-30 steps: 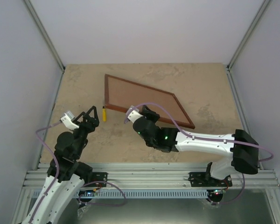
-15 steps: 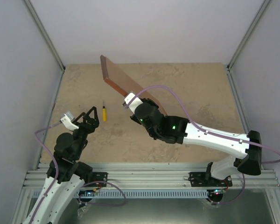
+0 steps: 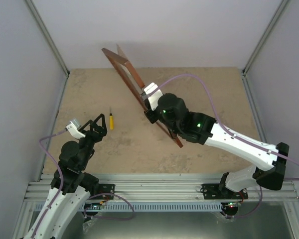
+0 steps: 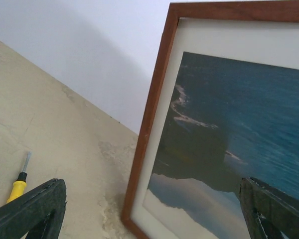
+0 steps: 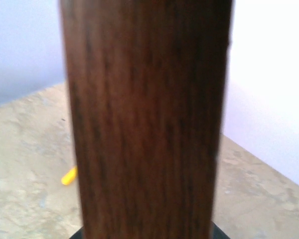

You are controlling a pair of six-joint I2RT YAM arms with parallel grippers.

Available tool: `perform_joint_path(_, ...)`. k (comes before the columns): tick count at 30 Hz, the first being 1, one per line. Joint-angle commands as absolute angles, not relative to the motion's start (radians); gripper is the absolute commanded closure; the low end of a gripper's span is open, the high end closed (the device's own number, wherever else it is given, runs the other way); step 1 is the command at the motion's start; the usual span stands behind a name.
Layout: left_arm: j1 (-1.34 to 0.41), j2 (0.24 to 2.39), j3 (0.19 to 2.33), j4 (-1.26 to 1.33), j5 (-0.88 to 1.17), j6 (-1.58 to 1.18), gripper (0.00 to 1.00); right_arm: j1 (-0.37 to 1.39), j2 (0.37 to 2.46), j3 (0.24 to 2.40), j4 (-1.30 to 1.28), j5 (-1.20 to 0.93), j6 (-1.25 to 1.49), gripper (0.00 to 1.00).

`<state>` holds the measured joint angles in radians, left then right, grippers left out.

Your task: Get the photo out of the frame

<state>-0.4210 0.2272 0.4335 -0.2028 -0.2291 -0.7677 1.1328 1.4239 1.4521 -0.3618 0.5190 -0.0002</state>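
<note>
Frame (image 3: pixel 125 72) upright, clamped in right jaws

The frame (image 4: pixel 148 119) is reddish-brown wood with dark streaky grain. The photo (image 4: pixel 239 124) shows deep blue sea, dark cliffs and pale sky, inside a white mat (image 4: pixel 239 35). Screwdriver (image 4: pixel 17 188) handle yellow, table (image 4: pixel 65 149) mottled beige — my left gripper (image 4: pixel 149 184) black.

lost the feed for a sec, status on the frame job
Right gripper shut on the frame, tilted up on edge. Left gripper open, empty. Photo in the frame, not yet out. Yellow screwdriver on table, clear of the frame.
</note>
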Motion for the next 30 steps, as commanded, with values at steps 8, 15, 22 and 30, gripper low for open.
perform_joint_path(8,-0.423,0.232,0.435,-0.196,-0.233,-0.780,0.03,1.077,1.303,1.475,-0.254,0.153,0.256,0.99)
perform_joint_path(15,-0.423,0.226,0.512,-0.284,-0.283,-0.758,0.03,0.884,1.256,1.370,-0.170,-0.160,0.447,0.99)
perform_joint_path(22,-0.423,0.231,0.523,-0.289,-0.277,-0.743,0.03,0.707,1.248,1.242,-0.099,-0.321,0.558,0.99)
perform_joint_path(30,-0.423,0.244,0.514,-0.278,-0.266,-0.744,0.03,0.579,1.253,1.124,-0.019,-0.447,0.618,0.99)
